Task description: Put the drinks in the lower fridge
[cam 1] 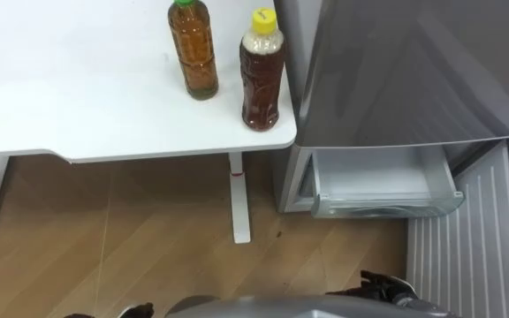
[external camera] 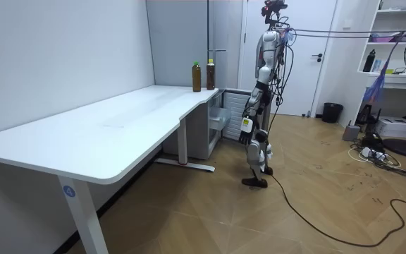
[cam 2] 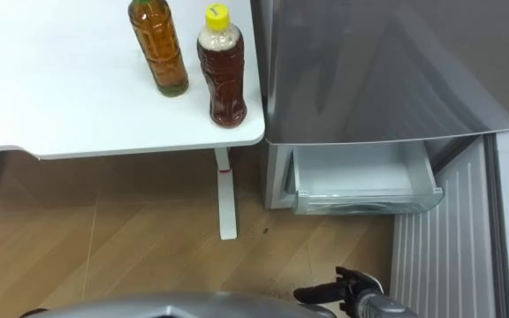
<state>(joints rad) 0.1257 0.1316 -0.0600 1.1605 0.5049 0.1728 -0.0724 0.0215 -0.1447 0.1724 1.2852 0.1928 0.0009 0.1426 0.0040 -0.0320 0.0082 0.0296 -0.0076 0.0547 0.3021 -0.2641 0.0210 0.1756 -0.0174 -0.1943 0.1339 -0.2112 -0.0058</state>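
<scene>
On table (cam 1: 78, 115) corner: green-cap bottle (cam 1: 194, 53), yellow-cap bottle (cam 1: 262, 75); right hand (cam 2: 347, 290) well apart.

We see that the green-capped bottle (cam 1: 193, 49) and the yellow-capped bottle (cam 1: 262, 75) are clear, shiny plastic with smooth plastic caps, and the table (cam 1: 78, 97) has a white top that looks smooth and matt. The fridge (cam 1: 414, 71) is grey metal with a soft, dull shine. Its drawer (cam 1: 383, 190) is pale, smooth plastic, the panel (cam 1: 467, 238) beside it is white with fine ribs, and the floor (cam 1: 148, 230) is brown wood with a light gloss.
</scene>
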